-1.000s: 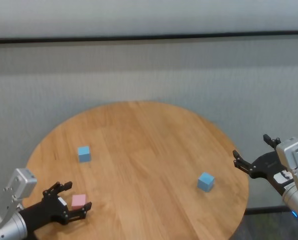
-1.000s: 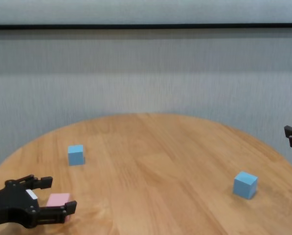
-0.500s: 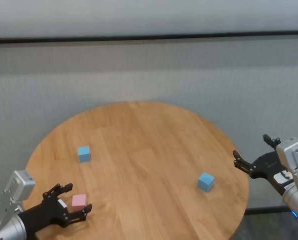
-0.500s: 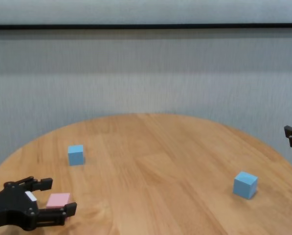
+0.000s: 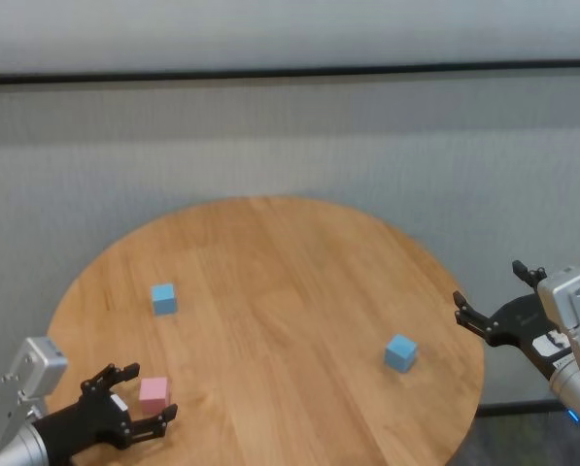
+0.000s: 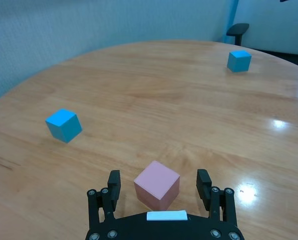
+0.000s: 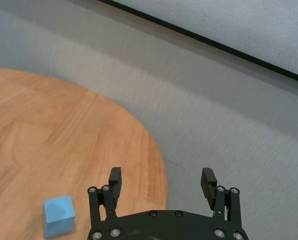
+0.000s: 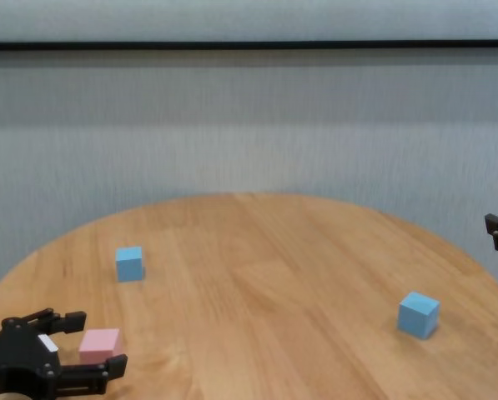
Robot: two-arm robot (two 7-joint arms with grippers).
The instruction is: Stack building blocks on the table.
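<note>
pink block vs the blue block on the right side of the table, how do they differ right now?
Colour: the pink block is pale pink, the right blue block light blue. Place: pink lies near the table's left front edge, blue toward its right. Gripper: pink sits between the open left gripper's fingers, not clamped; blue lies apart from the open right gripper. Both are small matte cubes resting unstacked.

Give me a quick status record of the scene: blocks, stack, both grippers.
pink block: on table, near left edge
blue block, left: alone, beyond pink block
blue block, right: alone, right side
stack: none yet
left gripper: open, fingers either side of pink block, no contact visible
right gripper: open, off the table's right edge
</note>
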